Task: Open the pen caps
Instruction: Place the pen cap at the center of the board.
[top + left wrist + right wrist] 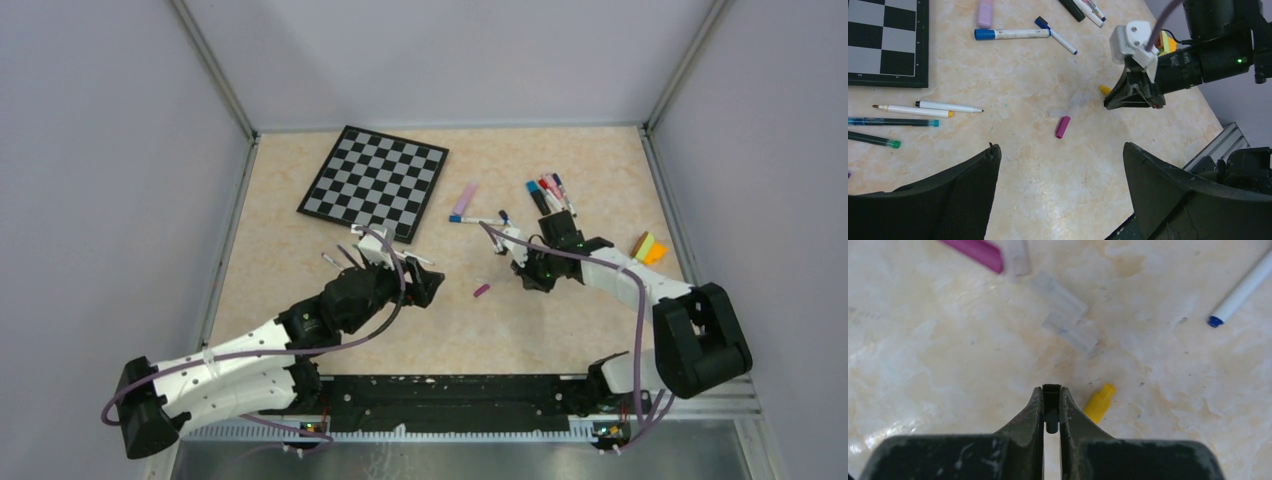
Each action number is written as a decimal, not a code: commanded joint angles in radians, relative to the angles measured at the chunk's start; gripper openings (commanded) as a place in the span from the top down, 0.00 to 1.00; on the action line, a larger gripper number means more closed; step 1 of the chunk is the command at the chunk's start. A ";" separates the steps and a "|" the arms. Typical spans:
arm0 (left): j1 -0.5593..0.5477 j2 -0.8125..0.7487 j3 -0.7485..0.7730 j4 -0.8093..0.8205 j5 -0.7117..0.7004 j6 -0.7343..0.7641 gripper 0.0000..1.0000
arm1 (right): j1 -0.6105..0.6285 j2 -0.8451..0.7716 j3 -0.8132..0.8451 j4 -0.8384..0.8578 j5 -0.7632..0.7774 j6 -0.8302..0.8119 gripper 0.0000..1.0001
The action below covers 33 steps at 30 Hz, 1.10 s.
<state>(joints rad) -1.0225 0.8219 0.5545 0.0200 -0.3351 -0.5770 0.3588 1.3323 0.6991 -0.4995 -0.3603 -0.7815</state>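
- Right wrist: yellow cap (1099, 402) lies just right of the right fingers (1050, 392), long axis tilted up-right; those fingers are closed on a small black cap.
- Wide-open, empty left fingers (1060, 150) sit farther off.

A black-and-white chessboard (374, 181) lay flat on the beige marbled tabletop (560, 330); well off to the chessboard's right sat a yellow-orange block (649, 247).

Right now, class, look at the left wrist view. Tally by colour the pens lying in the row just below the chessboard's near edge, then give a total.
white pens: 2
teal pen: 1
dark pen with a green end: 1
Total: 4
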 commanded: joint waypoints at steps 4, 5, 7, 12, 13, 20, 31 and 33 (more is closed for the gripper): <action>0.003 -0.026 0.010 -0.008 -0.022 -0.007 0.07 | 0.029 0.092 0.066 0.205 0.198 0.332 0.96; 0.003 -0.028 0.010 -0.010 -0.023 -0.007 0.07 | 0.029 0.092 0.066 0.209 0.196 0.335 0.93; 0.003 -0.028 0.011 -0.010 -0.022 -0.007 0.07 | 0.029 0.088 0.069 0.205 0.189 0.341 0.86; 0.003 -0.024 0.012 -0.008 -0.018 -0.009 0.07 | 0.029 0.074 0.091 0.181 0.182 0.351 0.74; 0.003 -0.025 0.012 -0.009 -0.017 -0.010 0.07 | 0.029 0.071 0.096 0.175 0.178 0.353 0.73; 0.003 -0.047 0.007 -0.015 -0.022 -0.014 0.07 | 0.029 0.059 0.109 0.141 0.155 0.361 0.69; 0.005 -0.132 -0.059 0.035 -0.036 -0.041 0.01 | -0.086 0.202 0.395 0.054 0.007 0.437 0.52; 0.004 -0.156 -0.076 0.051 -0.037 -0.044 0.01 | -0.085 0.270 0.451 0.035 0.023 0.439 0.52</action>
<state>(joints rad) -1.0222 0.7143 0.5182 0.0013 -0.3573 -0.6041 0.2821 1.4925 1.0374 -0.4324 -0.3134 -0.3756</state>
